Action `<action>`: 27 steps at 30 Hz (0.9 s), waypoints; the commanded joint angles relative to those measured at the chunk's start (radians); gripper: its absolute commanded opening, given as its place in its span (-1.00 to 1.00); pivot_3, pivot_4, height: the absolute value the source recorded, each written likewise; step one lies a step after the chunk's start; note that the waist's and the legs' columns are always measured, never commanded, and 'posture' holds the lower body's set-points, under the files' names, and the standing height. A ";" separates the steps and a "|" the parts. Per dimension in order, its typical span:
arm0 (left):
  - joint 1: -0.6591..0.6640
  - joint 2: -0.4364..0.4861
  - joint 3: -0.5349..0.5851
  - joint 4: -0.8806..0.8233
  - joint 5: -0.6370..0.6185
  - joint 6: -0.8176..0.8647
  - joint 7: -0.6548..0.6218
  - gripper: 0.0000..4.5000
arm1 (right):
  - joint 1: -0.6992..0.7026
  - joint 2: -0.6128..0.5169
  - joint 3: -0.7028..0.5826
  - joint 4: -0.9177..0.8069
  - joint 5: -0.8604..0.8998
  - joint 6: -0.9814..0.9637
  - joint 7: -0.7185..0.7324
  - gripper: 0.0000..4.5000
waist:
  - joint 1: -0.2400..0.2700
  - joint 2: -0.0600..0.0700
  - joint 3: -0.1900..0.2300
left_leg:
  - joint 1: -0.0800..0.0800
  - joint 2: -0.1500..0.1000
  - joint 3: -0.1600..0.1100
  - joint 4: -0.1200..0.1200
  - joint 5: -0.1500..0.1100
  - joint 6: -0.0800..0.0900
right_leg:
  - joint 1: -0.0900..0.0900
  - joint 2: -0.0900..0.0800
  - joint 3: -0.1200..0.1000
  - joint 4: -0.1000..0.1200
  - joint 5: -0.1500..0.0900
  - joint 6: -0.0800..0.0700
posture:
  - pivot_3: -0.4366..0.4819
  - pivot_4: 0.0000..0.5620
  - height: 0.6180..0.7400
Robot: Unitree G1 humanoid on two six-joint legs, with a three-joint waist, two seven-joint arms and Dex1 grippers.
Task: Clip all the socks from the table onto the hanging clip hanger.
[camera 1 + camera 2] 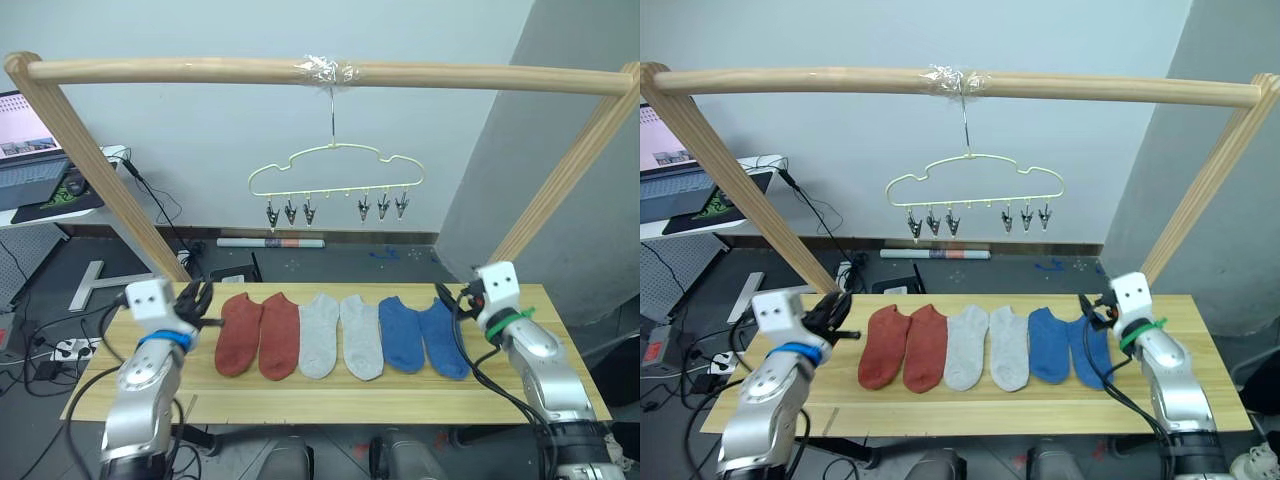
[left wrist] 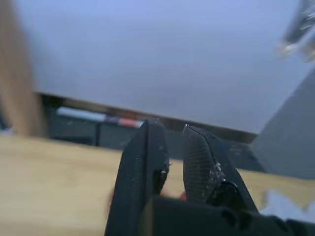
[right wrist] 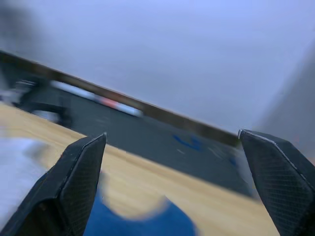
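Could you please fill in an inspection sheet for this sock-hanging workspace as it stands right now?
Surface: the table, light wood planks, bare apart from the socks.
Job's things: six socks lie flat in a row, two rust-red socks, two grey socks, two blue socks. The clip hanger hangs from the wooden pole; all six clips are empty.
Clutter: nothing seen on the table.
Grippers: left claw nearly shut, holding nothing, by the red pair; right claw open wide, by the blue pair.
Cables: black cables along the right arm; more on the floor at left.
Surroundings: a laptop on a side desk, grey wall.
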 commanded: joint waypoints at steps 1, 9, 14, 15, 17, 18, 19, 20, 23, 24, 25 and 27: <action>-0.045 -0.010 -0.031 -0.033 0.023 0.003 0.015 -0.54 | -0.040 -0.017 0.047 -0.105 0.056 0.030 0.103 1.00 | -0.002 -0.001 0.001 | 0.000 0.000 0.000 0.000 0.000 0.000 | 0.000 0.000 0.000 0.000 0.000 0.000 | -0.04 -0.48 1.00; -0.131 -0.067 -0.079 -0.013 0.035 -0.011 0.029 -0.54 | -0.158 0.015 0.119 -0.230 0.158 0.150 0.193 1.00 | -0.003 -0.001 0.008 | -0.005 0.000 0.000 0.000 -0.001 -0.002 | -0.006 -0.001 0.001 0.000 -0.002 0.003 | -0.08 -0.44 1.00; -0.160 -0.068 -0.103 -0.013 0.067 -0.019 0.036 -0.16 | -0.213 0.040 0.148 -0.243 0.152 0.170 0.186 1.00 | -0.003 -0.002 0.009 | -0.013 0.000 0.000 0.001 -0.001 -0.002 | -0.013 -0.002 0.001 0.002 -0.001 0.003 | -0.09 -0.42 1.00; -0.172 -0.068 -0.109 -0.008 0.081 -0.017 0.045 -0.02 | -0.224 0.047 0.155 -0.243 0.154 0.172 0.188 1.00 | -0.003 -0.002 0.009 | -0.015 0.000 0.000 0.002 -0.001 -0.002 | -0.016 -0.002 0.001 0.002 -0.001 0.003 | -0.09 -0.42 1.00; -0.194 -0.077 -0.107 0.005 0.077 -0.013 0.049 0.10 | -0.237 0.058 0.168 -0.245 0.153 0.175 0.192 1.00 | -0.003 -0.002 0.010 | -0.016 0.000 -0.001 0.003 -0.001 -0.002 | -0.016 -0.002 0.000 0.003 -0.001 0.003 | -0.10 -0.41 1.00; -0.203 -0.082 -0.107 0.012 0.074 -0.015 0.045 0.10 | -0.242 0.062 0.173 -0.244 0.154 0.177 0.195 1.00 | -0.003 -0.002 0.010 | -0.016 0.000 -0.001 0.003 -0.001 -0.002 | -0.016 -0.001 0.000 0.003 -0.001 0.003 | -0.10 -0.41 1.00; -0.215 -0.087 -0.108 0.021 0.071 -0.017 0.041 0.10 | -0.249 0.066 0.180 -0.247 0.158 0.182 0.200 1.00 | -0.003 -0.002 0.010 | -0.016 0.000 -0.001 0.003 -0.001 -0.002 | -0.016 -0.001 0.000 0.003 -0.001 0.003 | -0.10 -0.40 1.00; -0.228 -0.090 -0.111 0.032 0.072 -0.021 0.039 0.10 | -0.258 0.071 0.187 -0.249 0.161 0.186 0.205 1.00 | -0.004 -0.002 0.010 | -0.016 0.000 -0.001 0.003 -0.001 -0.002 | -0.016 -0.001 0.000 0.003 -0.001 0.003 | -0.10 -0.40 1.00; -0.257 -0.096 -0.110 0.061 0.079 -0.034 0.043 0.10 | -0.278 0.082 0.201 -0.254 0.170 0.199 0.216 1.00 | -0.004 -0.002 0.012 | -0.016 0.000 -0.001 0.003 -0.001 -0.002 | -0.016 -0.001 0.000 0.002 -0.001 0.003 | -0.11 -0.38 1.00; -0.268 -0.097 -0.108 0.071 0.082 -0.040 0.048 0.10 | -0.286 0.087 0.205 -0.258 0.174 0.207 0.218 1.00 | -0.005 -0.003 0.015 | -0.016 0.000 -0.001 0.003 -0.001 -0.002 | -0.016 -0.001 0.000 0.003 -0.001 0.003 | -0.12 -0.37 1.00; -0.275 -0.097 -0.107 0.079 0.084 -0.046 0.050 0.10 | -0.292 0.091 0.208 -0.261 0.176 0.212 0.220 1.00 | -0.006 -0.003 0.016 | -0.016 0.000 -0.001 0.003 -0.001 -0.002 | -0.016 -0.001 0.000 0.002 -0.001 0.003 | -0.12 -0.37 1.00; -0.288 -0.098 -0.103 0.097 0.085 -0.056 0.057 0.10 | -0.302 0.096 0.214 -0.266 0.181 0.221 0.224 1.00 | -0.007 -0.004 0.020 | -0.016 0.000 -0.001 0.004 -0.001 -0.002 | -0.016 -0.002 0.000 0.003 -0.001 0.003 | -0.13 -0.36 1.00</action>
